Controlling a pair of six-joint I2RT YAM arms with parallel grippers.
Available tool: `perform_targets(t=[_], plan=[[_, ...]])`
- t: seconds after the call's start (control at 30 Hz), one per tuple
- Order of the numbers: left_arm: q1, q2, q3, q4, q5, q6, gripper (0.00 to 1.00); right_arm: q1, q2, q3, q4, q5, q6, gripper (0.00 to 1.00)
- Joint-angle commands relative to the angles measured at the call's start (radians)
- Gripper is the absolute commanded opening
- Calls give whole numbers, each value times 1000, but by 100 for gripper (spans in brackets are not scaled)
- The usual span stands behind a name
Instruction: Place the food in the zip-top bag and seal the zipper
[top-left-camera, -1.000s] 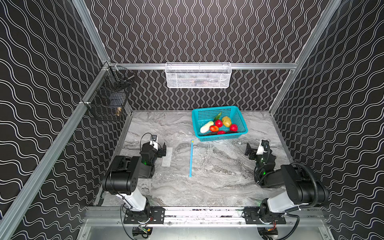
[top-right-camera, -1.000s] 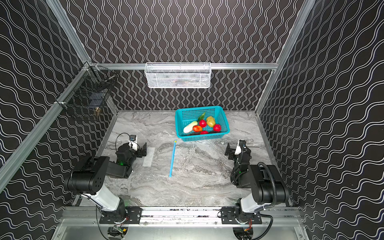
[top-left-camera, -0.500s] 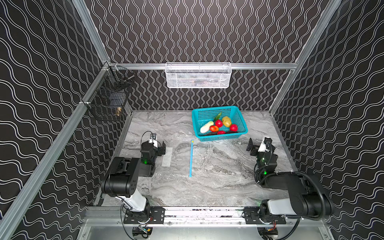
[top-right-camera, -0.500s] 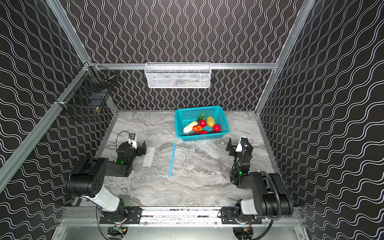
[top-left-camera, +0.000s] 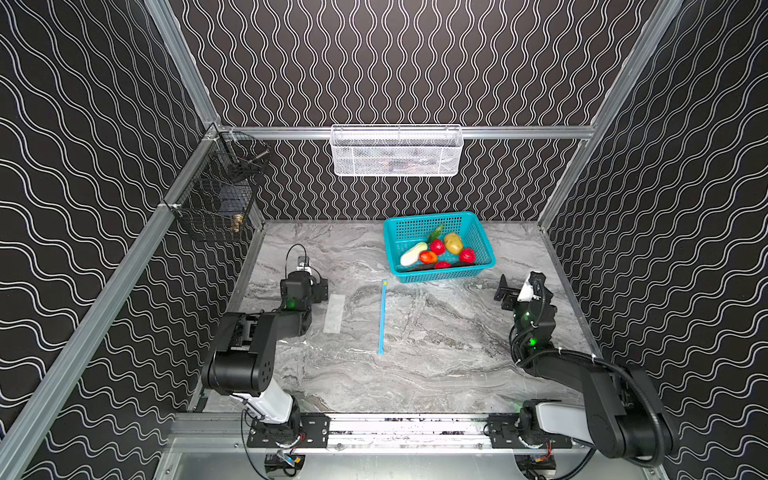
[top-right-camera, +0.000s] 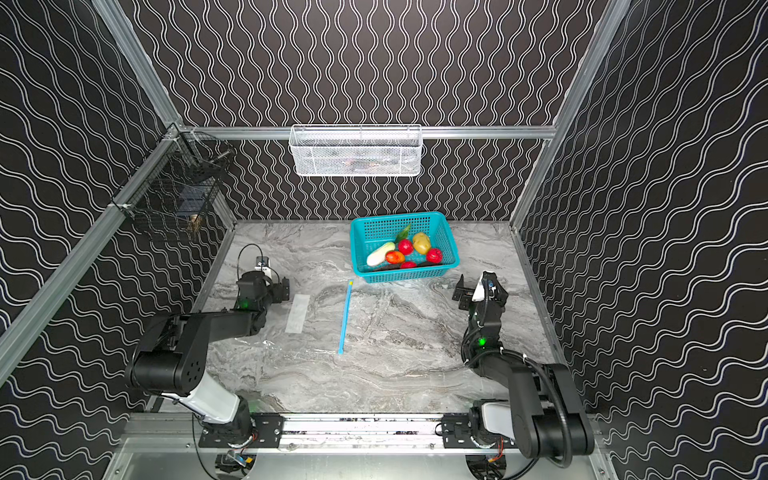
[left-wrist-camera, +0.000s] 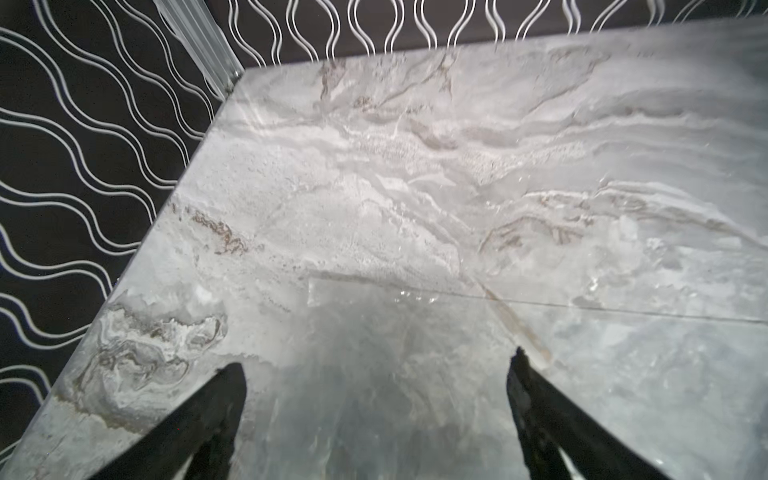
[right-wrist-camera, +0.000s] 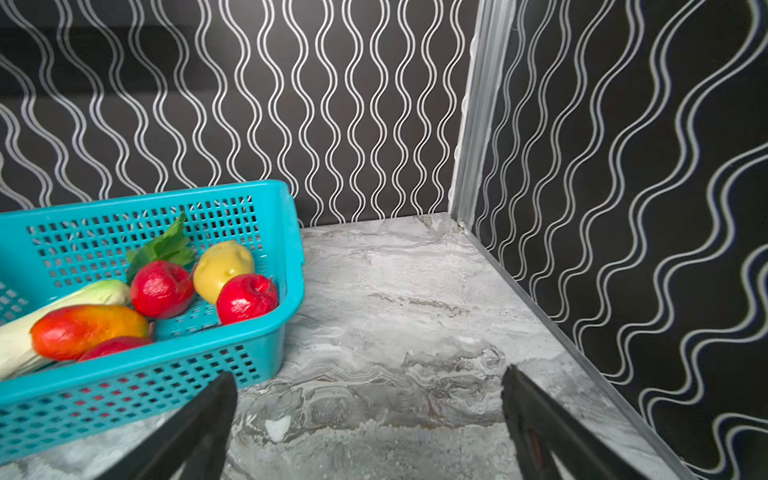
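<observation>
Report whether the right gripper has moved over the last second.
Yes. The right gripper has edged toward the back wall, closer to the teal basket, which has stayed put.

Right arm: elbow dropped low toward front rail, forearm now stretched out flatter. Right gripper (top-left-camera: 513, 291) edged farther back, nearer basket (top-left-camera: 441, 275) corner. Left arm: upper link barely moved, reach flatter. Left gripper (top-left-camera: 307, 286) crept slightly toward back wall over clear bag edge.
</observation>
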Motion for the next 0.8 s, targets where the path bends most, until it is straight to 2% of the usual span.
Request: perform_targets(t=[0.0, 0.2, 0.4, 0.5, 0.63, 0.7, 0.77], plan=[[-4, 4, 106, -225, 15, -43, 99, 1, -34, 62, -163, 13, 72, 99], [-19, 21, 266, -470, 14, -48, 99, 1, -28, 222, -497, 38, 248, 99], [-70, 34, 390, -705, -37, -30, 99, 1, 51, 458, -904, -56, 354, 99], [-90, 36, 443, -791, -76, -55, 99, 10, 75, 511, -1006, -39, 387, 99], [-118, 29, 502, -883, -56, -113, 99, 21, 68, 516, -1061, 22, 433, 99], [-158, 30, 533, -951, -80, -165, 99, 21, 60, 517, -1094, 37, 461, 99], [-222, 31, 543, -989, -85, -142, 99, 21, 55, 523, -1132, 42, 498, 99]])
